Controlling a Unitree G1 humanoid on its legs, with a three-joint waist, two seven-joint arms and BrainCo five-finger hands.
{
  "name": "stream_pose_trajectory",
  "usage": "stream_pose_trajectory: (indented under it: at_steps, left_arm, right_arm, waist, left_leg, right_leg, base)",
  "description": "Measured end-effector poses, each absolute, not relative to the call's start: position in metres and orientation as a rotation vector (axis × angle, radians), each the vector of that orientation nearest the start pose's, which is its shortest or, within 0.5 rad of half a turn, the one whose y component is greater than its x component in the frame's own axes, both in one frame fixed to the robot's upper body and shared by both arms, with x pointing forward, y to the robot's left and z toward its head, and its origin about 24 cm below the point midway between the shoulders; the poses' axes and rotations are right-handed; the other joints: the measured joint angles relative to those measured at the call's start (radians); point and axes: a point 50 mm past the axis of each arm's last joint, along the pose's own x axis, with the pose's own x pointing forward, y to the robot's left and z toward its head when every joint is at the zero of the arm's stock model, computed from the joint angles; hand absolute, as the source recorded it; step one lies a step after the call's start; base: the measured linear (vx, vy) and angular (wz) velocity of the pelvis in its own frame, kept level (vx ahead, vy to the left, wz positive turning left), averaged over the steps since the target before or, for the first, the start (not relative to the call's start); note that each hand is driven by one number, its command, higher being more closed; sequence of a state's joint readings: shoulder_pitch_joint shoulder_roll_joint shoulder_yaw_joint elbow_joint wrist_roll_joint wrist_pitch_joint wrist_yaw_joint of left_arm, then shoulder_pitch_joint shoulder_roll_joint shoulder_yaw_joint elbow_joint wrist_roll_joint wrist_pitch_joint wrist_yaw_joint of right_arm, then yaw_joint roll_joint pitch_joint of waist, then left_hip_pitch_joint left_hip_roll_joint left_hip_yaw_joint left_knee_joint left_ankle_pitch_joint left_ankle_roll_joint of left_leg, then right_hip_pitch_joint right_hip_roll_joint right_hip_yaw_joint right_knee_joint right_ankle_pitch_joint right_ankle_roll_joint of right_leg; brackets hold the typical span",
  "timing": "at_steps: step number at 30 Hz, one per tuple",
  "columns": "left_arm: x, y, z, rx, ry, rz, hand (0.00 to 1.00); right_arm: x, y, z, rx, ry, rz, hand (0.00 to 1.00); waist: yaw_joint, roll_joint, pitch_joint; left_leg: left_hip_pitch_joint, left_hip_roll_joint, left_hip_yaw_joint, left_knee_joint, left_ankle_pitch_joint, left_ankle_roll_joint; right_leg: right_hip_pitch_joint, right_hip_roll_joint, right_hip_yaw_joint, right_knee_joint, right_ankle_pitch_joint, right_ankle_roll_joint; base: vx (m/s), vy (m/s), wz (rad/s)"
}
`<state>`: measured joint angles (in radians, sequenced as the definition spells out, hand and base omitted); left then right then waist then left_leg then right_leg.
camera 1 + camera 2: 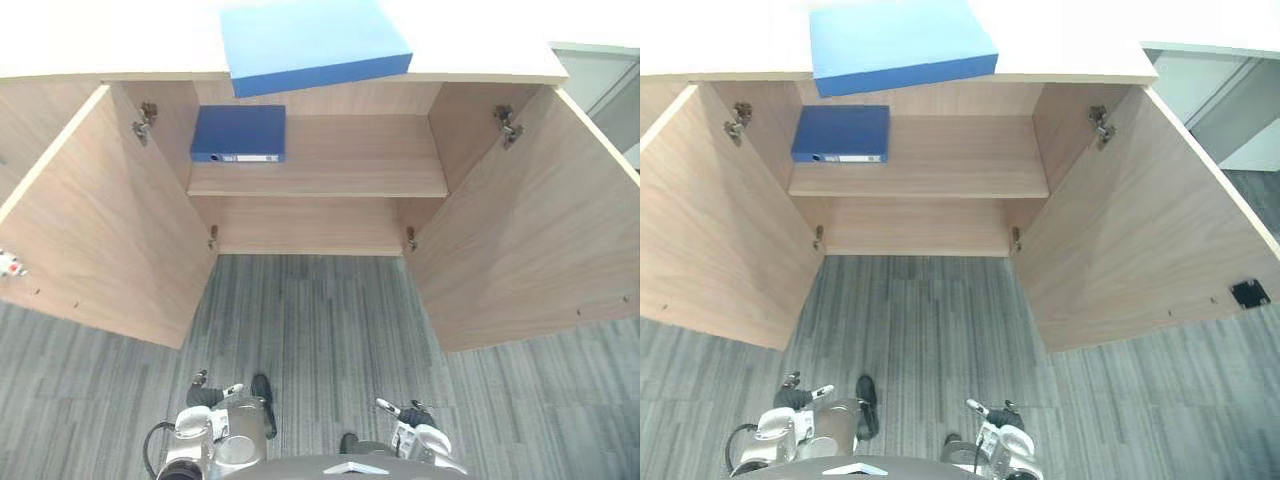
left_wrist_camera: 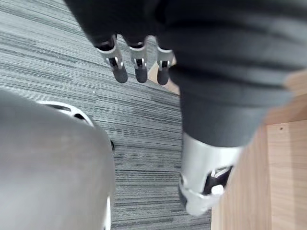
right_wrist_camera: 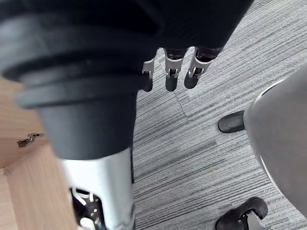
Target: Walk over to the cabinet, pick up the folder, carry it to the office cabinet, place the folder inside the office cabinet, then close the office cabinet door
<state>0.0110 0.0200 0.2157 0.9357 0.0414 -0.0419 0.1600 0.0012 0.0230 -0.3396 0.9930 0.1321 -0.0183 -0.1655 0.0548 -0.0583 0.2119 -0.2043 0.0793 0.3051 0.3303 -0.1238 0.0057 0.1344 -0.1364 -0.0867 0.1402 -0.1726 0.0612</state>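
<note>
Dark-blue folder (image 1: 238,133) lies flat on the shelf (image 1: 350,160) inside the cabinet (image 1: 460,125), well ahead of and above the left hand (image 2: 140,67), so the placing looks done. That hand and the right hand (image 3: 171,76) hang low over the carpet (image 1: 310,320), fingers loosely straight, holding nothing, free for the doors. Ahead and outward of each hand, the left door (image 1: 100,230) and right door (image 1: 530,230) stand swung wide, not yet closed. A paler blue box (image 1: 315,40) rests on the cabinet's top.
</note>
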Motion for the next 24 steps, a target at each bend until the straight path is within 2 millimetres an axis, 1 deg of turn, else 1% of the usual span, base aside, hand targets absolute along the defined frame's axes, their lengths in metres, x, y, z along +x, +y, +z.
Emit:
stream_pose_trajectory:
  at_steps: [1, 2, 3, 4, 5, 6, 7, 8, 9, 10, 11, 12, 13, 14, 15, 16, 17, 18, 19, 20, 21, 22, 23, 24]
  left_arm:
    - [0.143, 0.196, -0.141, 0.033, 0.909, 0.341, 0.0]
    - [0.139, 0.196, -0.143, 0.033, 0.93, 0.34, 0.0]
    - [0.136, 0.197, -0.145, 0.04, 0.945, 0.338, 0.0]
    - [0.133, 0.198, -0.147, 0.057, 0.964, 0.327, 0.0]
    - [0.131, 0.198, -0.148, 0.063, 0.976, 0.323, 0.0]
    - [0.129, 0.198, -0.149, 0.064, 0.986, 0.323, 0.0]
    - [0.128, 0.198, -0.149, 0.063, 0.989, 0.323, 0.0]
    - [0.127, 0.198, -0.15, 0.061, 0.992, 0.323, 0.0]
    - [0.126, 0.197, -0.15, 0.06, 0.994, 0.323, 0.0]
    - [0.126, 0.196, -0.15, 0.058, 0.996, 0.322, 0.0]
    - [0.125, 0.194, -0.151, 0.052, 1.003, 0.319, 0.0]
    - [0.123, 0.193, -0.152, 0.049, 1.009, 0.318, 0.0]
    - [0.122, 0.194, -0.152, 0.051, 1.011, 0.321, 0.0]
    - [0.12, 0.197, -0.153, 0.053, 1.016, 0.331, 0.0]
    - [0.118, 0.19, -0.155, 0.032, 1.034, 0.326, 0.0]
    - [0.116, 0.186, -0.156, 0.017, 1.042, 0.328, 0.0]
    - [0.114, 0.178, -0.158, -0.021, 1.049, 0.334, 0.0]
    - [0.116, 0.174, -0.158, -0.045, 1.046, 0.34, 0.0]
    - [0.117, 0.174, -0.157, -0.05, 1.04, 0.343, 0.0]
    - [0.12, 0.174, -0.156, -0.062, 1.029, 0.354, 0.0]
    - [0.124, 0.176, -0.154, -0.078, 1.01, 0.374, 0.0]
    - [0.127, 0.174, -0.152, -0.094, 0.991, 0.38, 0.0]
    - [0.128, 0.174, -0.151, -0.102, 0.982, 0.384, 0.0]
    - [0.13, 0.174, -0.15, -0.107, 0.969, 0.388, 0.0]
  right_arm:
    - [0.127, -0.193, -0.151, 0.226, 0.981, -0.52, 0.0]
    - [0.128, -0.194, -0.151, 0.226, 0.98, -0.517, 0.0]
    - [0.13, -0.194, -0.15, 0.223, 0.975, -0.514, 0.0]
    - [0.131, -0.194, -0.15, 0.22, 0.971, -0.511, 0.0]
    - [0.131, -0.194, -0.149, 0.217, 0.969, -0.507, 0.0]
    - [0.134, -0.194, -0.149, 0.205, 0.966, -0.492, 0.0]
    - [0.134, -0.194, -0.148, 0.202, 0.963, -0.49, 0.0]
    - [0.136, -0.195, -0.148, 0.197, 0.958, -0.485, 0.0]
    - [0.136, -0.197, -0.148, 0.19, 0.956, -0.484, 0.0]
    - [0.136, -0.198, -0.147, 0.186, 0.956, -0.486, 0.0]
    - [0.136, -0.201, -0.147, 0.178, 0.954, -0.49, 0.0]
    - [0.136, -0.203, -0.147, 0.178, 0.954, -0.495, 0.0]
    - [0.135, -0.202, -0.147, 0.179, 0.956, -0.494, 0.0]
    - [0.131, -0.201, -0.149, 0.186, 0.968, -0.497, 0.0]
    - [0.133, -0.205, -0.147, 0.175, 0.96, -0.499, 0.0]
    - [0.131, -0.207, -0.147, 0.167, 0.961, -0.503, 0.0]
    - [0.131, -0.213, -0.147, 0.169, 0.955, -0.523, 0.0]
    - [0.13, -0.216, -0.146, 0.165, 0.955, -0.531, 0.0]
    - [0.129, -0.216, -0.147, 0.164, 0.957, -0.532, 0.0]
    - [0.127, -0.216, -0.147, 0.165, 0.965, -0.533, 0.0]
    - [0.125, -0.215, -0.148, 0.158, 0.97, -0.524, 0.0]
    - [0.122, -0.214, -0.149, 0.152, 0.98, -0.519, 0.0]
    - [0.121, -0.215, -0.149, 0.152, 0.982, -0.521, 0.0]
    - [0.119, -0.215, -0.15, 0.154, 0.987, -0.525, 0.0]
  waist:
    - [0.002, 0.001, 0.001]
    - [0.002, 0.004, 0.001]
    - [-0.004, 0.005, 0.002]
    - [-0.017, 0.01, 0.004]
    - [-0.022, 0.007, 0.002]
    - [-0.028, 0.007, 0.002]
    - [-0.029, 0.008, 0.002]
    - [-0.032, 0.008, 0.002]
    - [-0.036, 0.01, 0.003]
    - [-0.039, 0.015, 0.004]
    - [-0.049, 0.028, 0.01]
    - [-0.059, 0.037, 0.014]
    - [-0.061, 0.033, 0.012]
    - [-0.06, 0.013, 0.004]
    - [-0.057, 0.039, 0.0]
    - [-0.056, 0.055, -0.014]
    - [-0.064, 0.079, -0.024]
    - [-0.067, 0.098, -0.033]
    - [-0.067, 0.098, -0.031]
    - [-0.065, 0.094, -0.029]
    - [-0.061, 0.089, -0.026]
    - [-0.044, 0.088, -0.025]
    - [-0.036, 0.088, -0.026]
    - [-0.027, 0.087, -0.026]
  left_leg:
    - [0.023, -0.001, 0.009, -0.001, -0.013, 0.005]
    - [0.068, -0.003, 0.028, -0.015, -0.028, 0.012]
    - [0.129, -0.015, 0.038, -0.049, -0.04, 0.023]
    - [0.18, -0.026, 0.043, -0.08, -0.048, 0.029]
    - [0.203, -0.031, 0.042, -0.096, -0.05, 0.03]
    - [0.247, -0.033, 0.038, -0.131, -0.05, 0.03]
    - [0.266, -0.033, 0.036, -0.149, -0.05, 0.03]
    - [0.294, -0.031, 0.029, -0.174, -0.049, 0.029]
    - [0.309, -0.026, 0.02, -0.187, -0.049, 0.029]
    - [0.317, -0.022, 0.016, -0.194, -0.049, 0.028]
    - [0.333, -0.008, 0.001, -0.206, -0.05, 0.023]
    - [0.352, 0.004, -0.009, -0.217, -0.054, -0.001]
    - [0.363, 0.002, -0.012, -0.221, -0.061, -0.018]
    - [0.395, -0.015, -0.033, -0.231, -0.084, -0.058]
    - [0.43, 0.009, -0.038, -0.244, -0.088, -0.079]
    - [0.43, 0.021, -0.039, -0.246, -0.082, -0.086]
    - [0.435, 0.041, -0.053, -0.243, -0.083, -0.09]
    - [0.426, 0.064, -0.067, -0.205, -0.08, -0.095]
    - [0.41, 0.075, -0.074, -0.16, -0.081, -0.098]
    - [0.373, 0.096, -0.088, -0.056, -0.084, -0.102]
    - [0.294, 0.133, -0.099, 0.126, -0.082, -0.122]
    - [0.235, 0.17, -0.094, 0.273, -0.092, -0.132]
    - [0.218, 0.183, -0.083, 0.309, -0.097, -0.132]
    - [0.194, 0.193, -0.06, 0.319, -0.104, -0.122]
  right_leg:
    - [-0.013, -0.003, 0.013, 0.053, -0.001, 0.002]
    - [-0.047, -0.011, 0.024, 0.169, -0.002, 0.005]
    - [-0.122, -0.032, 0.022, 0.364, 0.003, 0.038]
    - [-0.189, -0.051, 0.019, 0.53, -0.026, 0.061]
    - [-0.219, -0.053, 0.009, 0.59, -0.045, 0.059]
    - [-0.266, -0.052, -0.028, 0.643, -0.079, 0.039]
    - [-0.287, -0.05, -0.052, 0.645, -0.095, 0.03]
    - [-0.327, -0.045, -0.092, 0.609, -0.114, 0.018]
    - [-0.362, -0.03, -0.11, 0.531, -0.12, 0.007]
    - [-0.376, -0.021, -0.118, 0.482, -0.116, 0.002]
    - [-0.395, 0.005, -0.119, 0.361, -0.082, -0.011]
    - [-0.401, 0.023, -0.115, 0.227, -0.005, -0.018]
    - [-0.396, 0.025, -0.112, 0.151, 0.052, -0.018]
    - [-0.39, 0.016, -0.095, 0.067, 0.205, -0.017]
    - [-0.374, 0.031, -0.1, 0.109, 0.238, -0.033]
    - [-0.375, 0.037, -0.105, 0.12, 0.21, -0.038]
    - [-0.375, 0.051, -0.13, 0.144, 0.158, -0.04]
    - [-0.365, 0.058, -0.155, 0.16, 0.124, -0.052]
    - [-0.349, 0.059, -0.166, 0.159, 0.114, -0.05]
    - [-0.317, 0.06, -0.182, 0.152, 0.1, -0.053]
    - [-0.271, 0.065, -0.202, 0.133, 0.086, -0.06]
    - [-0.235, 0.079, -0.209, 0.116, 0.077, -0.066]
    - [-0.218, 0.088, -0.206, 0.106, 0.074, -0.067]
    - [-0.192, 0.096, -0.205, 0.087, 0.071, -0.068]
  base:
    - [0.35, 0.247, -0.56]
    - [0.33, 0.24, -0.45]
    - [0.3, 0.204, -0.33]
    - [0.3, 0.179, -0.13]
    - [0.29, 0.125, 0.09]
    - [0.23, 0.07, 0.13]
    - [0.31, 0.05, 0.18]
    - [0.3, -0.011, 0.23]
    - [0.3, -0.043, 0.26]
    - [0.26, -0.101, 0.32]
    - [0.27, -0.141, 0.38]
    - [0.28, -0.153, 0.36]
    - [0.32, -0.199, 0.33]
    - [0.33, -0.235, 0.17]
    - [0.32, -0.237, 0.17]
    - [0.3, -0.234, 0.19]
    - [0.29, -0.217, 0.39]
    - [0.28, -0.23, 0.46]
    - [0.24, -0.243, 0.54]
    - [0.2, -0.244, 0.56]
    - [0.22, -0.258, 0.46]
    - [0.17, -0.173, 0.2]
    - [0.17, -0.114, -0.09]
    - [0.17, -0.061, -0.17]
